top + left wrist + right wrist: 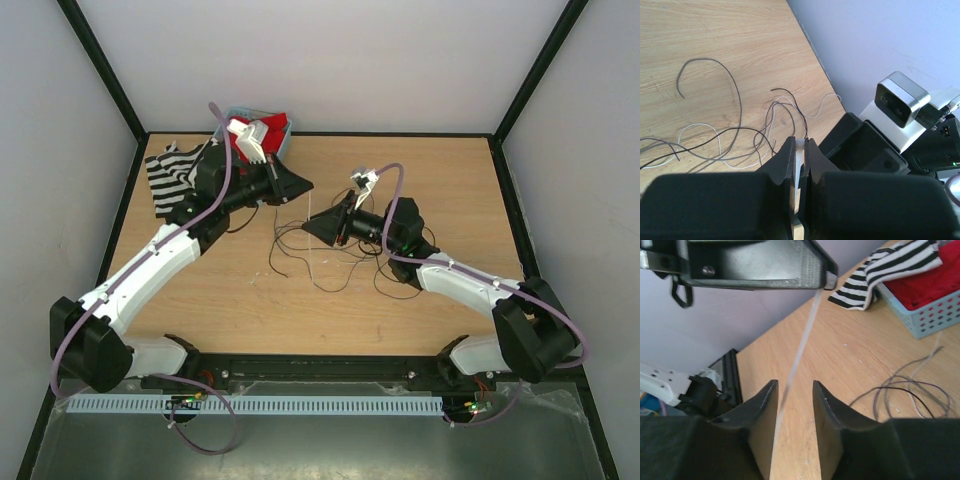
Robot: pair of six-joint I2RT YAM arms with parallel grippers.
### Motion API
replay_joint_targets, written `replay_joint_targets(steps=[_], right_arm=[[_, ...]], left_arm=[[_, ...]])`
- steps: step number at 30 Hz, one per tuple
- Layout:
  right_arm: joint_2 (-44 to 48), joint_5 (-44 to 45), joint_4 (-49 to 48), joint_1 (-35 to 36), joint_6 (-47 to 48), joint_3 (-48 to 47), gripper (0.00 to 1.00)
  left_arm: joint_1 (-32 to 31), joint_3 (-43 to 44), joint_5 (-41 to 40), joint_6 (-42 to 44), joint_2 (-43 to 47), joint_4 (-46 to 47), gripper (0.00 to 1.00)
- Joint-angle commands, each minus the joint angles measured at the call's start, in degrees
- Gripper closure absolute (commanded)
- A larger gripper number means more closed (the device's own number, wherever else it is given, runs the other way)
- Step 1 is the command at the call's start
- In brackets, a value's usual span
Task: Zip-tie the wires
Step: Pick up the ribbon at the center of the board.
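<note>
Progress: early, nothing bundled yet.
Your left gripper [800,145] pinches the zip tie [805,340]; your right gripper [795,385] gapes around it, not gripping; wires [739,107] lie loose on the table [715,30].

Pale grey walls [330,60] enclose a light wooden table [300,322].

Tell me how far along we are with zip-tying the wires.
Done: the zip tie is picked up, clamped in the left gripper. In hand: it runs between the open fingers of the right gripper, which has not closed on it. Left: the wires lie loose and spread on the table, not gathered, and the tie is not looped around them or fastened.
</note>
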State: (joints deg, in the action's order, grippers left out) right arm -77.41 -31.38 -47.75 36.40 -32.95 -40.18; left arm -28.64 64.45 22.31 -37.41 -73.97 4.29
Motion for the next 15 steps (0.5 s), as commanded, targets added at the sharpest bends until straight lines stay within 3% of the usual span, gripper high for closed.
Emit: replay_joint_targets(steps=[1,5,9,10,11,12,13,15], right_arm=[[0.5,2.4,4.8,0.3,3.7,-2.2,0.62],[0.3,3.1,6.3,0.3,4.5,-2.6,0.84],[0.3,3.9,6.6,0.2,4.3,-2.1,0.93],[0.3,3.9,6.6,0.2,4.0,-1.9,0.94],[0.4,3.9,6.7,0.1,3.8,-1.7,0.94],[0.5,3.9,6.6,-0.1,3.5,-1.6,0.95],[0.6,3.8,6.5,-0.4,3.0,-1.4,0.95],[0.6,2.7,5.4,-1.0,1.8,-0.9,0.95]], left_arm=[[-0.5,0.3,-2.3,1.6,1.5,-1.1,1.0],[-0.6,0.9,-2.9,2.6,1.8,-2.5,0.98],[-0.2,1.4,-3.2,4.0,3.4,-3.9,0.77],[0.2,1.6,-2.8,4.2,4.0,-4.3,0.6],[0.9,1.6,-1.9,4.2,4.7,-4.4,0.3],[2.0,1.4,-0.7,3.8,5.5,-4.5,0.14],[3.2,1.2,0.7,3.2,6.4,-4.4,0.04],[5.7,0.5,4.5,2.4,8.3,-3.3,0.01]])
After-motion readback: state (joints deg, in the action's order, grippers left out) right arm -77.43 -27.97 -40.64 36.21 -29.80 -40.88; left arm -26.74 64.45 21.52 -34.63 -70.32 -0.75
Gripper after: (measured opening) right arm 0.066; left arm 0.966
